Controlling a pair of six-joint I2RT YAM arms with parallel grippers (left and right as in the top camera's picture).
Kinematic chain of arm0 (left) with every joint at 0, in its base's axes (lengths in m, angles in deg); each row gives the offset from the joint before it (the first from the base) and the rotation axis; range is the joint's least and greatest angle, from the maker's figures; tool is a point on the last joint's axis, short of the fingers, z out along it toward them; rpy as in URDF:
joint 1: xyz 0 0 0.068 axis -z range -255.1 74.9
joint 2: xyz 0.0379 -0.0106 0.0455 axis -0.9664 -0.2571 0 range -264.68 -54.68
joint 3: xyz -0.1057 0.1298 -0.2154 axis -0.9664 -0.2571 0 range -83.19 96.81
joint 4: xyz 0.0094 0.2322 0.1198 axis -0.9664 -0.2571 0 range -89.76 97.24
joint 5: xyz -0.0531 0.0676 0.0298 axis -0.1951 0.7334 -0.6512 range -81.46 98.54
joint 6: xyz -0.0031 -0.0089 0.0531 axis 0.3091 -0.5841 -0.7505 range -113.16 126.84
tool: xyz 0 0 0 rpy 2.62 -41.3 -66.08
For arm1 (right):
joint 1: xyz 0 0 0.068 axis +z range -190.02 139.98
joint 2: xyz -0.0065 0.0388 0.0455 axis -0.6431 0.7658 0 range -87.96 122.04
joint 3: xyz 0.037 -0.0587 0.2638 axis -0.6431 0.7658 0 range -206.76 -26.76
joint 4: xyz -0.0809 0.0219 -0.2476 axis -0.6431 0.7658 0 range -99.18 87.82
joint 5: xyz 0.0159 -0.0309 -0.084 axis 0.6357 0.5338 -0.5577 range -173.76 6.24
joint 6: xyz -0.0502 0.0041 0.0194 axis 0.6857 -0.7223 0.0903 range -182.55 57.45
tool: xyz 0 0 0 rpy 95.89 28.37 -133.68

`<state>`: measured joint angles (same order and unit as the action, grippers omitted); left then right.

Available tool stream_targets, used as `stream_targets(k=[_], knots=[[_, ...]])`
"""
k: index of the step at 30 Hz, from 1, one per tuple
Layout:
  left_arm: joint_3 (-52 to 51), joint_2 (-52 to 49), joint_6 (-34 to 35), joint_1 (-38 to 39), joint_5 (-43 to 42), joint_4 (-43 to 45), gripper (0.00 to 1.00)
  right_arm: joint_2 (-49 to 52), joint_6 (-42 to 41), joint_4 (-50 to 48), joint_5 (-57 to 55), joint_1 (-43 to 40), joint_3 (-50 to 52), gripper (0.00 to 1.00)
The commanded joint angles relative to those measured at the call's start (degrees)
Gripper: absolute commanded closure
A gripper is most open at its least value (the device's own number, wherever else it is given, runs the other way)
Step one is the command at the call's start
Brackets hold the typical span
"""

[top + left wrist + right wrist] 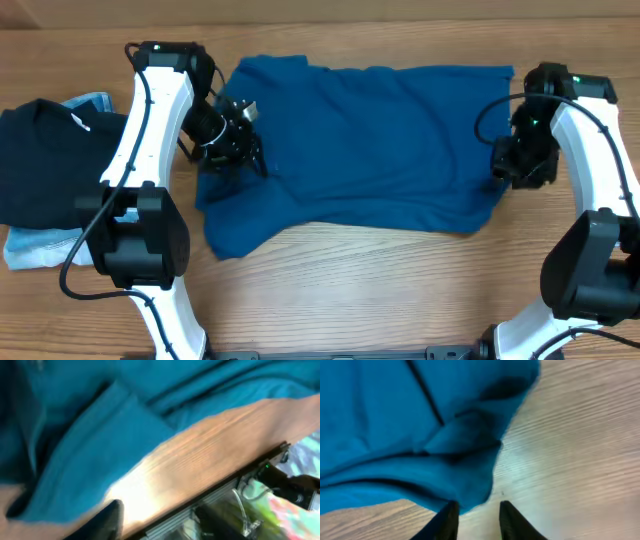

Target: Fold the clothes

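One of the clothes (pixel 370 150) is a plain teal-blue garment lying spread across the middle of the wooden table (pixel 380 290). My left gripper (pixel 238 140) is over its left edge. In the blurred left wrist view the teal cloth (pixel 90 445) fills the upper left, one dark finger (pixel 107 520) shows, and bare wood lies beside it, so this gripper (pixel 162 515) looks open. My right gripper (pixel 520 165) is at the garment's right edge. Its fingers (pixel 447 520) stand apart over wood, this gripper (pixel 479 507) is open, and the cloth's hem (pixel 470 485) ends just at the left fingertip.
A black folded garment (pixel 45 160) lies at the far left on top of light blue jeans (pixel 35 245). Both arms' bases stand at the table's near edge. A metal rail (pixel 220 495) runs along the table's edge in the left wrist view.
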<state>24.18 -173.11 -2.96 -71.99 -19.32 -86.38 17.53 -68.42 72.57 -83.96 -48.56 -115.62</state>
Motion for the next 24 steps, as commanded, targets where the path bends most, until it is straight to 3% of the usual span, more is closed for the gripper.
stream_targets(k=[1,3,7,17,24], knots=[[0.0,-0.3,0.9,-0.1,-2.3,10.2,0.71,-0.9,1.4,-4.7,7.3,0.3,0.0,0.96],[0.0,-0.3,8.6,0.7,5.2,23.4,0.84,-0.9,1.9,-10.9,8.0,1.6,0.0,0.96],[0.0,-2.2,11.6,4.2,12.1,35.0,0.91,2.4,3.2,-16.2,8.0,4.0,0.0,0.96],[0.0,-15.2,13.9,5.9,14.3,33.9,0.91,16.7,3.2,-20.7,7.3,4.2,0.0,0.96],[0.0,-24.1,15.3,5.9,14.4,41.0,0.91,24.9,3.1,-31.2,6.5,4.2,0.0,0.96]])
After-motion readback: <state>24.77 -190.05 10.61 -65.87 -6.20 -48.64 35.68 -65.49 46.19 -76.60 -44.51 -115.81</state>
